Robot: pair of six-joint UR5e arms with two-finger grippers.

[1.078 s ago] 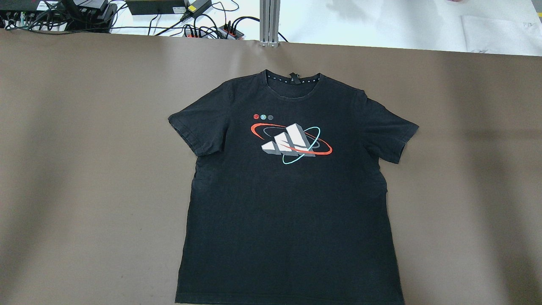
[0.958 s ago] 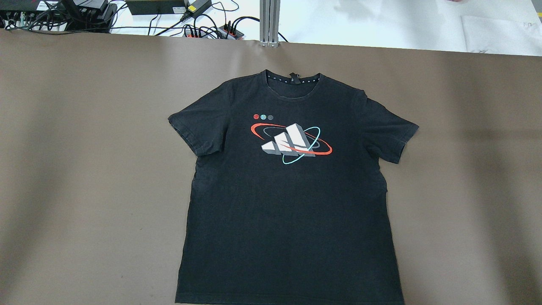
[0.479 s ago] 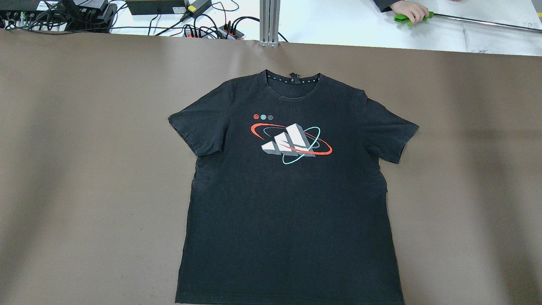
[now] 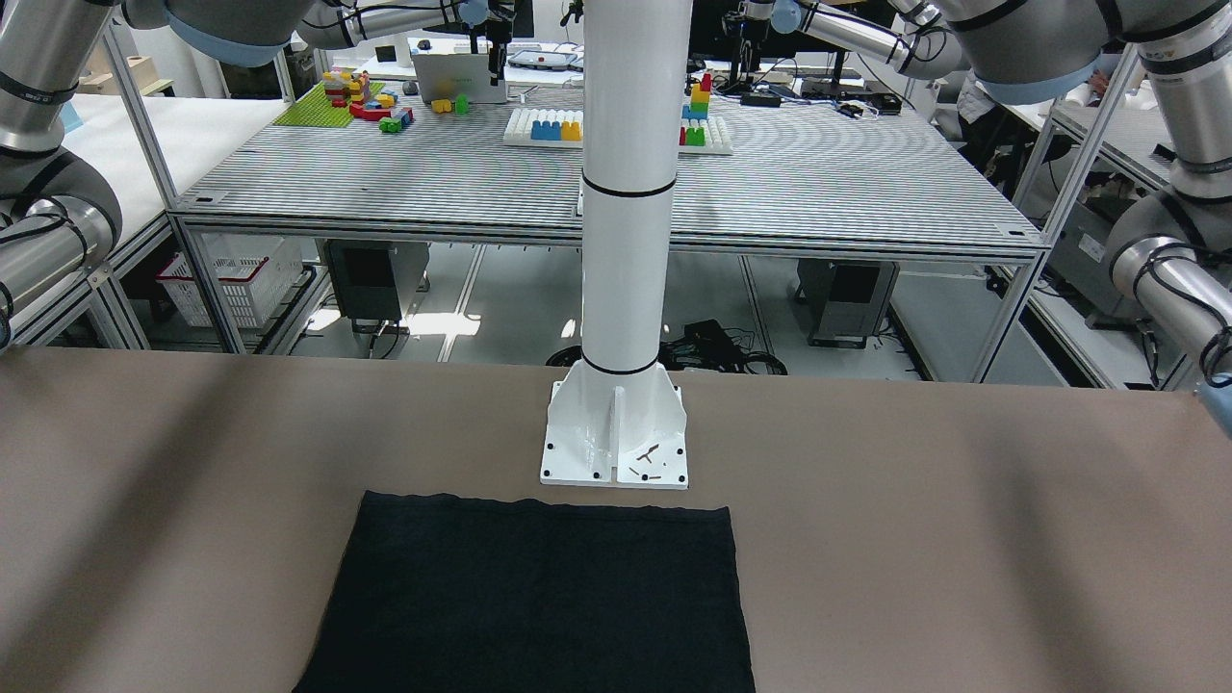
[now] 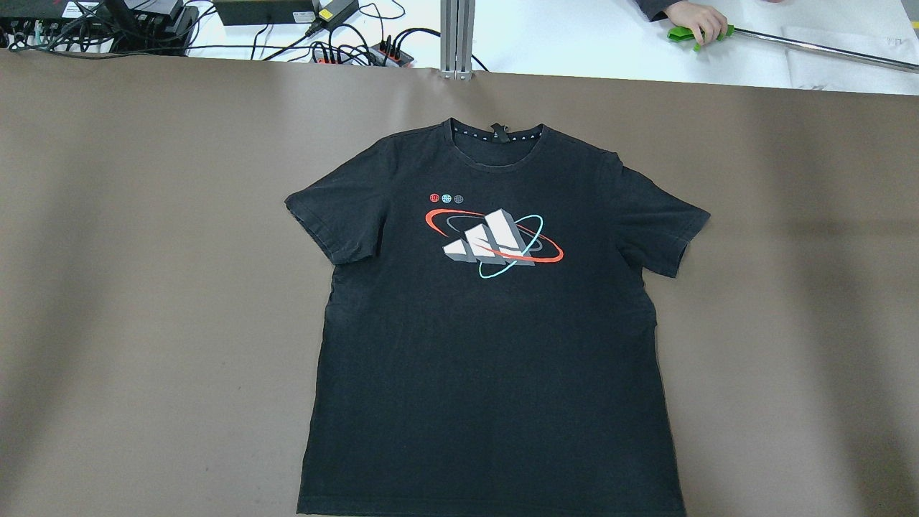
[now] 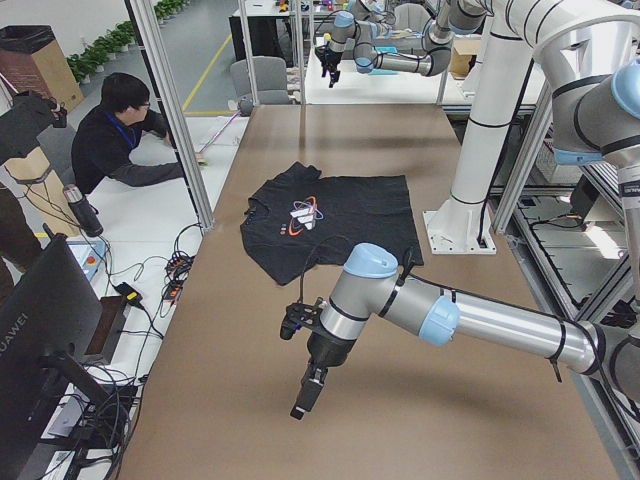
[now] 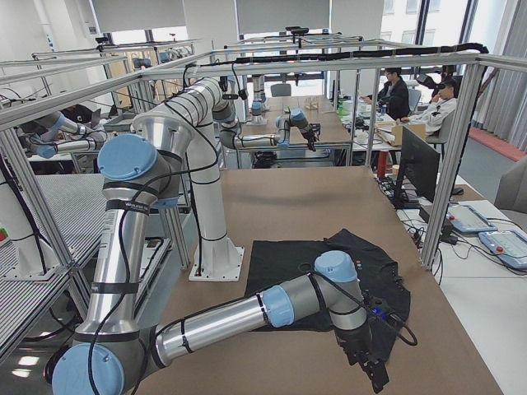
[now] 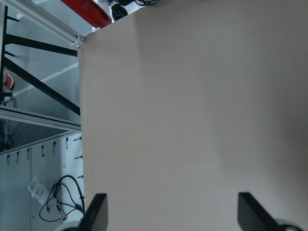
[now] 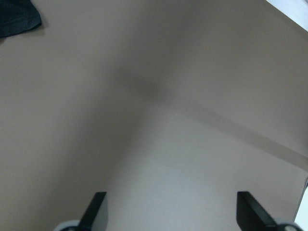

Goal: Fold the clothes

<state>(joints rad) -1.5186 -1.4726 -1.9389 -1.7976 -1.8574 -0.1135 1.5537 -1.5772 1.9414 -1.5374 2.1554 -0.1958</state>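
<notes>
A black T-shirt (image 5: 488,345) with a white, red and teal chest print lies flat and face up on the brown table (image 5: 143,251), collar at the far side. It also shows in the front-facing view (image 4: 539,597) and in both side views (image 6: 330,215) (image 7: 288,263). My left gripper (image 8: 173,211) is open and empty over bare table near the table's left end, well clear of the shirt. My right gripper (image 9: 171,209) is open and empty over bare table to the shirt's right; a sleeve corner (image 9: 17,17) shows at that view's top left. Neither gripper shows in the overhead view.
The white base of the robot's column (image 4: 616,448) stands just behind the shirt's hem. Cables and power strips (image 5: 352,50) and an aluminium post (image 5: 457,36) lie past the far edge. An operator's hand (image 5: 693,21) holds a green-tipped rod at back right. The table's edge (image 8: 81,120) is close to my left gripper.
An operator's hand with a green-tipped rod has come into view on the white surface at back right. The shirt has not moved.
</notes>
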